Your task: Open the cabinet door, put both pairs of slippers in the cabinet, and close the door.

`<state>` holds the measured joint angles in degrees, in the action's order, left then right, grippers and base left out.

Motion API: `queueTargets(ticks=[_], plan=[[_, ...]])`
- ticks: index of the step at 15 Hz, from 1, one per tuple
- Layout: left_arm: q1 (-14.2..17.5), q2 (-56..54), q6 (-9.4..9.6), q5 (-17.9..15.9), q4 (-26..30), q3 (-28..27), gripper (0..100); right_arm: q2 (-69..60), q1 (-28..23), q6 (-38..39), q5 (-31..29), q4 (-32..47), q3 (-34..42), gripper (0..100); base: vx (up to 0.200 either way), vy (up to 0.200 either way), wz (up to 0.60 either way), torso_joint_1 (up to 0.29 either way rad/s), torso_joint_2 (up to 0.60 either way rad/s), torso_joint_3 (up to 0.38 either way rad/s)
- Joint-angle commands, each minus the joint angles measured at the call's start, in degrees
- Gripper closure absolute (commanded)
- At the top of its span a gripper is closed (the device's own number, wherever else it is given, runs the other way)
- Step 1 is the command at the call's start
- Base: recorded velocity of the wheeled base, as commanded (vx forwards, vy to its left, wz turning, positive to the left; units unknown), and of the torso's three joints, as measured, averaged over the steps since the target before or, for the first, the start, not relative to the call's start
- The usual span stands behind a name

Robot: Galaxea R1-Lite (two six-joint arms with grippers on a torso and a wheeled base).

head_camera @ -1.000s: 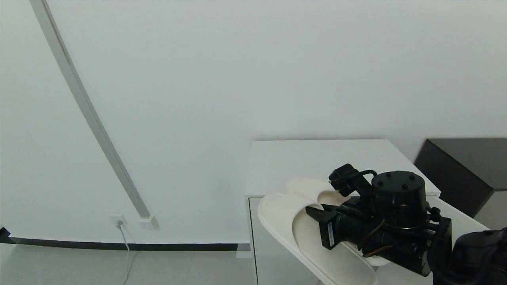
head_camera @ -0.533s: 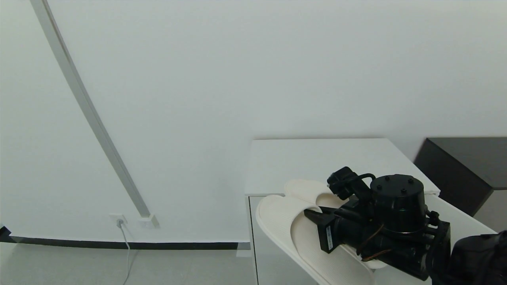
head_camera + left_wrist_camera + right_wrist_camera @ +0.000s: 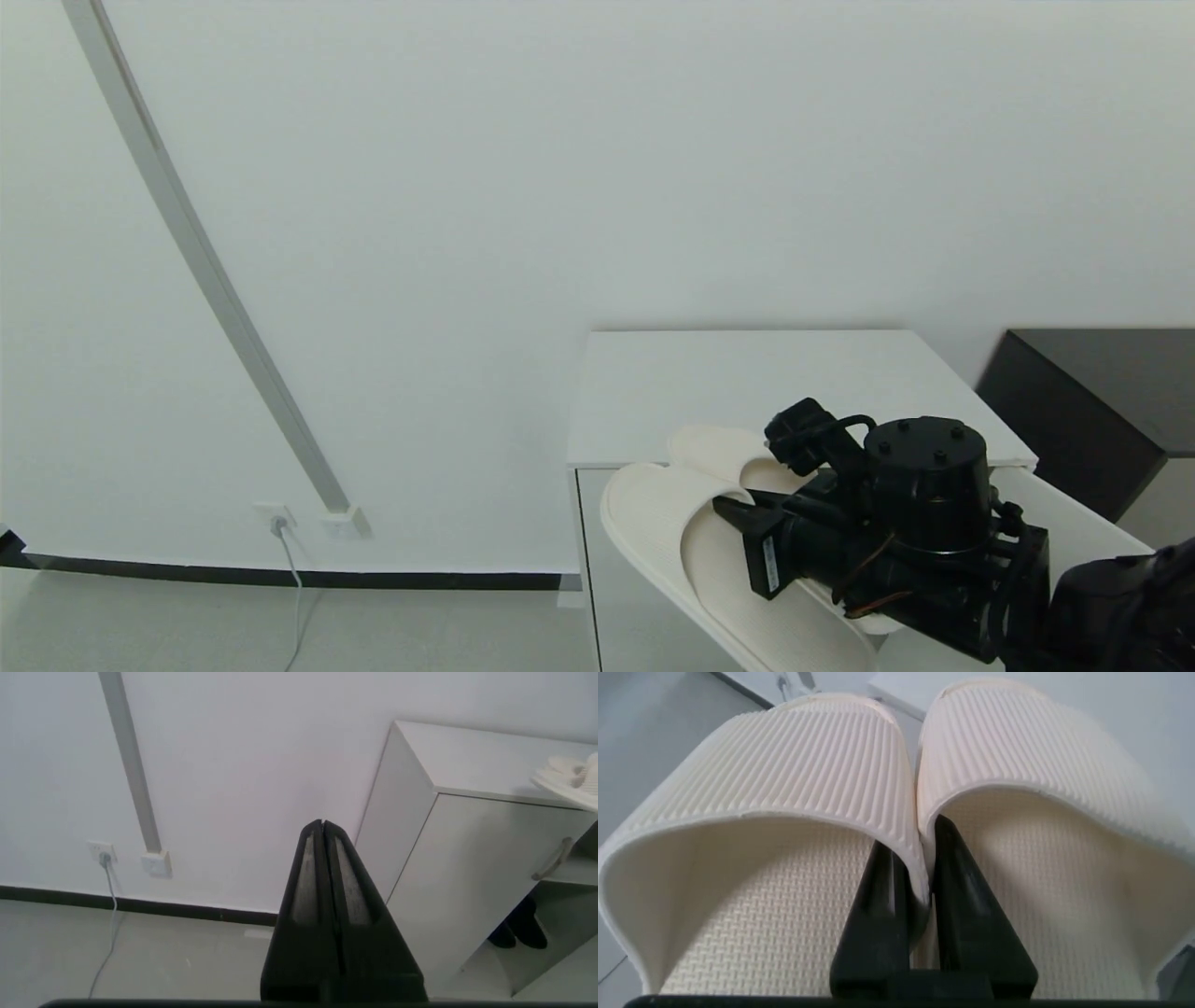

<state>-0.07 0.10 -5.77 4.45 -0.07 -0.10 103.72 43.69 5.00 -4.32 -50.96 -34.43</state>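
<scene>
Over the last second the whole head view slid a little: the wall strip (image 3: 191, 252) and the cabinet (image 3: 784, 392) both shifted left together, so I log this as camera motion, not motion of the things. The held load kept its place against the cabinet's near left corner, so I judge this is still the carry-and-align step before insertion. The left gripper (image 3: 323, 826) hangs low to the left of the cabinet, aimed toward the wall and the cabinet's side, with its fingers pressed flat together and nothing between them. From that wrist the cabinet door (image 3: 486, 868) looks swung open, with a shelf and something dark low inside; I cannot tell what it is. The pair of slippers (image 3: 653, 523) is off the ground in front of the cabinet's top edge, toes to the left. The right gripper (image 3: 738, 511) reaches leftward from the right, wrist roughly level. Its fingers are clamped narrow on the two adjoining inner walls of the pair.
</scene>
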Motion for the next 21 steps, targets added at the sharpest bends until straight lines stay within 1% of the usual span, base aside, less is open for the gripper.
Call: queueTargets(ticks=[1, 16, 17, 18, 19, 21], plan=[[-0.01, 0.08, -0.03, -0.06, -0.01, -0.08, 100, 0.26, 0.08, 0.01, 0.01, -0.2, 0.24, 100, 0.0, -0.2, 0.0, 0.007, 0.01, -0.002], [-0.01, 0.08, -0.03, 0.03, -0.01, 0.01, 100, -0.18, 0.78, -0.43, -0.08, -0.64, 0.68, 100, 0.0, -0.2, 0.0, 0.002, 0.0, 0.001], [-0.01, 0.08, -0.12, 0.03, -0.01, 0.01, 100, -0.09, 0.96, -0.43, -1.13, -1.07, 0.68, 100, 0.0, -0.2, 0.0, 0.002, 0.0, 0.007], [-0.01, 0.08, -0.12, 0.03, -0.01, 0.01, 100, -0.01, 0.96, -0.43, -1.31, -1.16, 0.68, 100, 0.0, 0.0, 0.0, 0.0, 0.0, 0.0], [-0.01, 0.08, -0.12, -0.06, -0.01, 0.01, 100, 0.34, 1.66, -0.52, -3.24, -1.95, 0.76, 100, 0.0, 0.0, 0.0, 0.0, 0.0, 0.0], [-0.01, 0.08, -0.12, 0.03, -0.01, 0.01, 100, 0.26, 1.75, -0.78, -3.24, -1.95, 1.38, 100, 0.0, 0.0, 0.0, 0.0, 0.0, 0.0]])
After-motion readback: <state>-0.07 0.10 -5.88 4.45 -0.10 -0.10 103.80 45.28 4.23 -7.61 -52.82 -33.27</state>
